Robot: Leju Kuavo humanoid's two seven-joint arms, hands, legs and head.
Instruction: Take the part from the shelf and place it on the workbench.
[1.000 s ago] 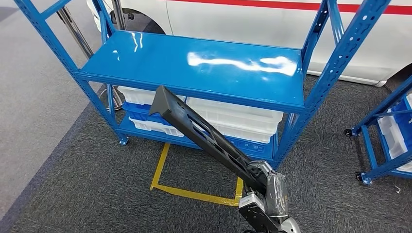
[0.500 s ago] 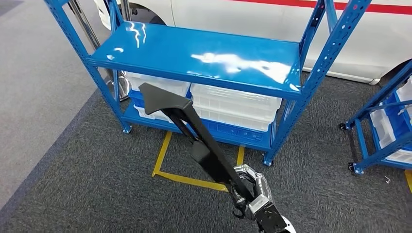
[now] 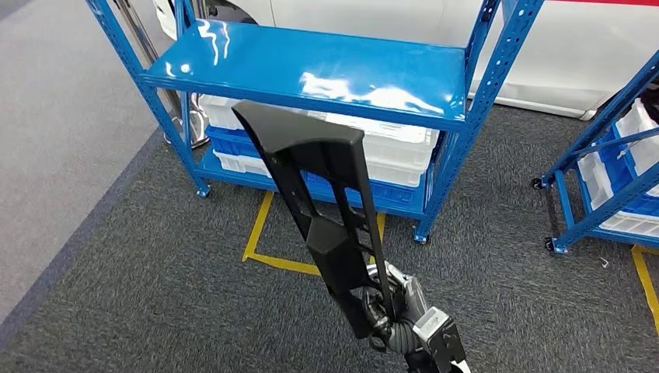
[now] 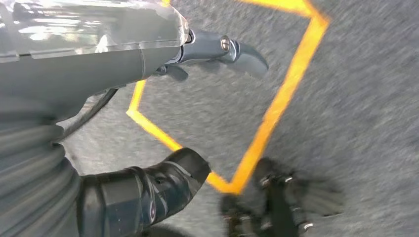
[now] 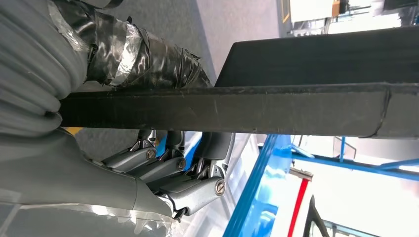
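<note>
Right hand: grips the black part at its near end.
Shelf: far side, behind the part.
Left hand: fingers apart, holding nothing, above yellow floor tape.

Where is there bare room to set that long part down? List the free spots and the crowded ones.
The blue shelf's top deck is bare between its uprights. The grey carpet left of the yellow tape outline is bare too. Crowded: the lower level, packed with white bins. The right hand grips the black part.
</note>
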